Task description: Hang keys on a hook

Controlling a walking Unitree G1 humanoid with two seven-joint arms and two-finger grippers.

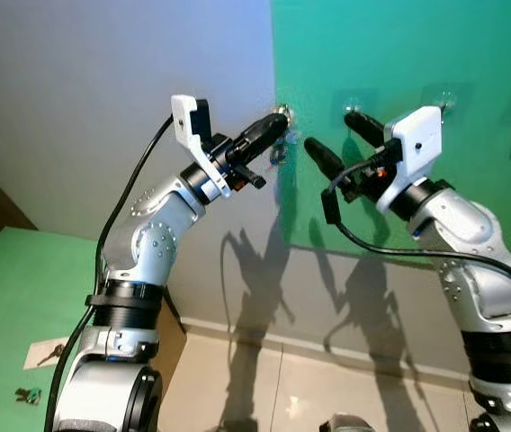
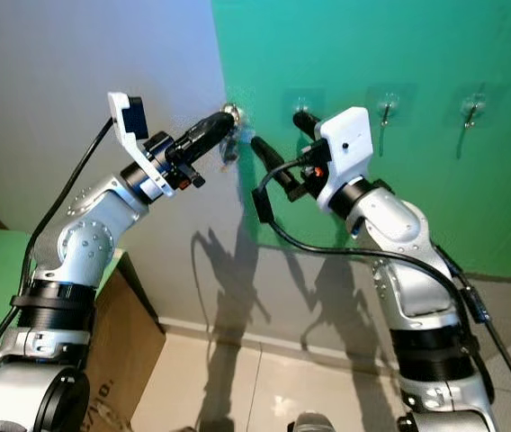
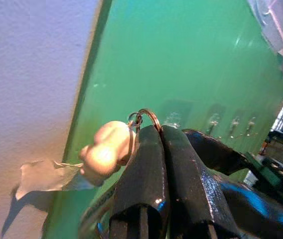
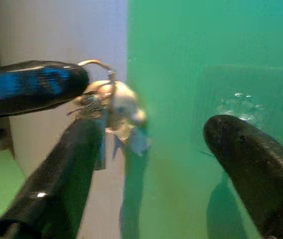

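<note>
My left gripper (image 1: 278, 121) is raised to the left edge of the green wall panel (image 1: 399, 54) and is shut on a metal key ring (image 3: 144, 117). A pale rounded charm (image 3: 106, 149) hangs from the ring, and keys (image 1: 278, 153) dangle under the fingertips. My right gripper (image 1: 329, 130) stands open just to the right, its fingers (image 4: 256, 159) apart and holding nothing. A clear hook (image 1: 356, 101) is stuck on the panel just behind the right gripper. Three more hooks (image 1: 444, 99) follow to the right.
A cardboard box (image 2: 121, 333) stands against the wall below my left arm. On the green surface at lower left lie a paper (image 1: 49, 353) with keys on it and another key bunch (image 1: 29, 394). A piece of tape (image 3: 42, 174) sticks to the white wall.
</note>
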